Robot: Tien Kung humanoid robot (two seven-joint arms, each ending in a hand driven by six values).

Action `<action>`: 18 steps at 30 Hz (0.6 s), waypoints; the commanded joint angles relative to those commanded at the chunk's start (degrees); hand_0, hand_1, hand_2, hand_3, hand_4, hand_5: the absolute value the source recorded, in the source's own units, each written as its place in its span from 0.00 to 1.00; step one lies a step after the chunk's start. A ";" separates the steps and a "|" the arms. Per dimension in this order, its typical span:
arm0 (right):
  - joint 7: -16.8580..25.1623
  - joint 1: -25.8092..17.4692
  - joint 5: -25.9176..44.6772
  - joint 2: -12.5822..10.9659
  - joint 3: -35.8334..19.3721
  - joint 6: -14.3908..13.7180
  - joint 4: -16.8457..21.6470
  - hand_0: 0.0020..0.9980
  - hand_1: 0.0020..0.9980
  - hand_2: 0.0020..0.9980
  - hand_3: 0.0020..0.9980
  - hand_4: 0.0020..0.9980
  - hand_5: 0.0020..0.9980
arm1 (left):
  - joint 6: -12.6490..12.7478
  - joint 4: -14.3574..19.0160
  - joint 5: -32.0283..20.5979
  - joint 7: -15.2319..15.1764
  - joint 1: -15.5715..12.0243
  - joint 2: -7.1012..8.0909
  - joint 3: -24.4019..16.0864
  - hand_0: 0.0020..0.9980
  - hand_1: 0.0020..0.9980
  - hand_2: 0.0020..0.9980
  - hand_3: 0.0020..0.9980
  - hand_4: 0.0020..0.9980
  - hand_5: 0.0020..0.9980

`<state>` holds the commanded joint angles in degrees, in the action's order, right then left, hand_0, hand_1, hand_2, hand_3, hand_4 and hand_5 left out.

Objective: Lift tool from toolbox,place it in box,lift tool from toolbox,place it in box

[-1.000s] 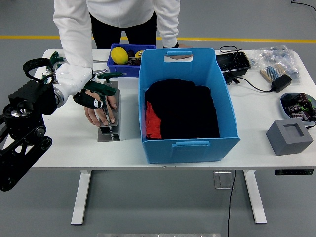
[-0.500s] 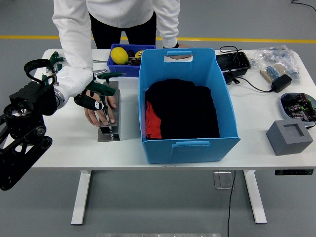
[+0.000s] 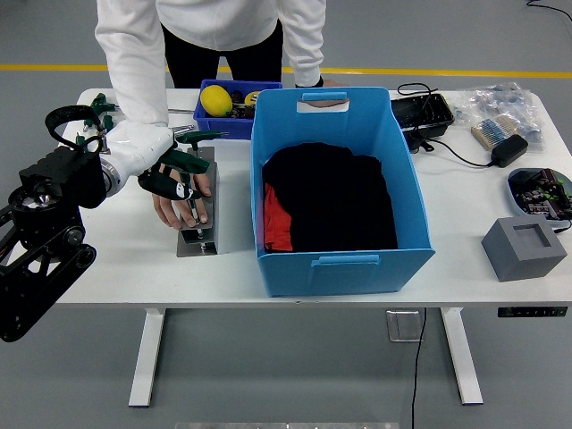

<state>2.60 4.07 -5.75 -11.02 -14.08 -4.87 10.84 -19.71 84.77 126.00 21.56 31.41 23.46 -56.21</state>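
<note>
Head view — left hand (image 3: 170, 179) over toolbox (image 3: 198, 234).

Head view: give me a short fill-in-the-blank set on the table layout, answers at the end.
1. The yellow ball sits in the small ____ bin.
2. The big blue box holds black and ____ cloth.
3. The robot's left hand hovers over the grey ____, where a person's hand rests.

Answers: blue; red; toolbox
</note>
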 joint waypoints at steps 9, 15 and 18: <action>-0.02 0.02 -0.10 0.01 -0.05 0.01 -0.02 0.68 0.65 0.72 0.58 0.79 0.73 | 0.13 -0.15 -0.67 0.02 0.39 0.04 0.54 0.29 0.15 0.16 0.21 1.00 0.61; -0.02 -0.01 -0.12 0.01 0.02 0.00 -0.03 0.68 0.65 0.72 0.58 0.79 0.73 | 0.14 -0.20 -1.17 0.11 0.48 0.00 0.91 0.29 0.15 0.16 0.21 1.00 0.61; -0.03 -0.01 -0.11 0.01 0.06 -0.03 -0.04 0.68 0.65 0.72 0.58 0.79 0.73 | 0.20 -0.23 -1.61 0.20 0.59 0.02 0.95 0.29 0.14 0.16 0.21 1.00 0.61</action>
<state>2.58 4.06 -5.86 -11.01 -14.02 -4.90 10.80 -19.51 84.55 124.39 21.76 32.00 23.48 -55.26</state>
